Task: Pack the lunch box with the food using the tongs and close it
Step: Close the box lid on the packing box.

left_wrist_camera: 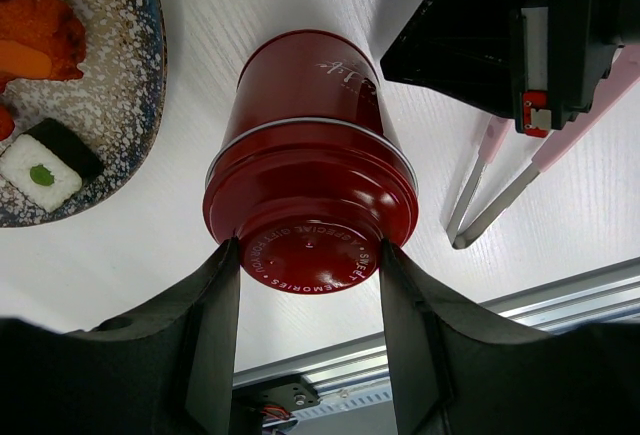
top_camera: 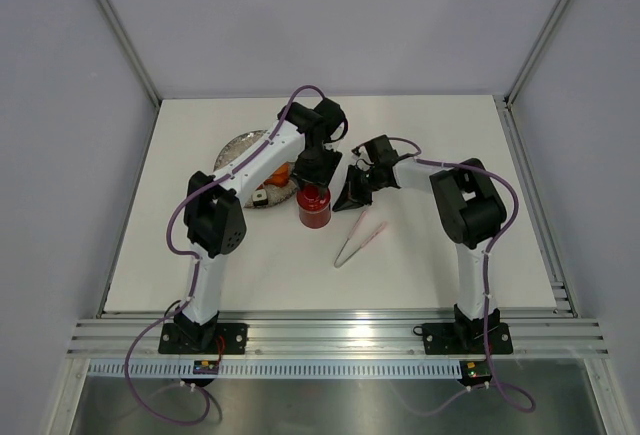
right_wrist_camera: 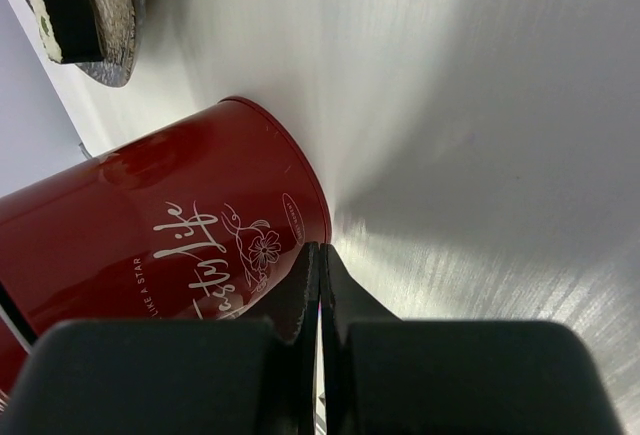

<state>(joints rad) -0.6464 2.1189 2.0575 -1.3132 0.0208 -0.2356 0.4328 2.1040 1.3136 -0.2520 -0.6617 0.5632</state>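
Lid on the lunch box, my left end effector clamped across it

My left end effector [left_wrist_camera: 309,251] grips the lid [left_wrist_camera: 310,190] of the red lunch box [left_wrist_camera: 300,85], one finger on each side, with the box upright on the tabletop [top_camera: 450,155]. My right end effector [right_wrist_camera: 319,255] is pinched fully together, empty, low beside the box's wall; whether it touches I cannot tell. The pink tongs [left_wrist_camera: 480,195] lie flat just right of the box, and the food [left_wrist_camera: 45,30] sits on the speckled plate [left_wrist_camera: 135,105] to its left
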